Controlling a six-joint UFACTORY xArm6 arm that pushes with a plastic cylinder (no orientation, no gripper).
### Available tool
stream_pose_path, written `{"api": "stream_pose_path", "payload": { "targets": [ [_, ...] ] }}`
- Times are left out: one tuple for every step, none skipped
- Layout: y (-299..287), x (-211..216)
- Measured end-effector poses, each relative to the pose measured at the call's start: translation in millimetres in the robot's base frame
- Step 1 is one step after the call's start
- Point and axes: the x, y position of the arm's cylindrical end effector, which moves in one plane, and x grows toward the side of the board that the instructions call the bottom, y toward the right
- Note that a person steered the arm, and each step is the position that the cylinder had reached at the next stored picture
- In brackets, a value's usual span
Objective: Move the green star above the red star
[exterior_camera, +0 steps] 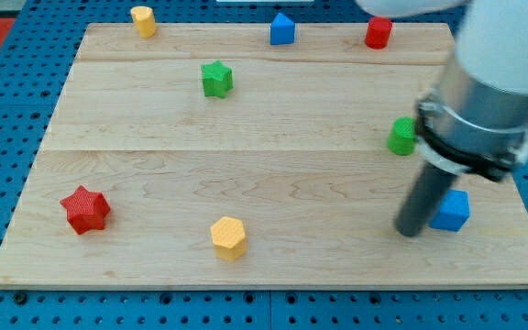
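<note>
The green star lies on the wooden board near the view's top, left of centre. The red star lies at the lower left. My tip rests on the board at the lower right, far from both stars. It sits just left of a blue block and below a green block.
A yellow hexagonal block lies near the bottom edge. A yellow block, a blue block and a red block line the top edge. The arm's grey body covers the upper right.
</note>
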Motion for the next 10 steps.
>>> {"api": "stream_pose_path", "payload": {
  "targets": [
    [-50.5,-77.9],
    [-78.0,-157.2],
    [-122.6,-220.1],
    [-207.8,-233.6],
    [-310.7,-238.5],
    [-327.0,-252.2],
    [-362.1,-275.9],
    [-389.7,-262.5],
    [-362.3,-238.2],
    [-351.6,-228.9]
  ]
}}
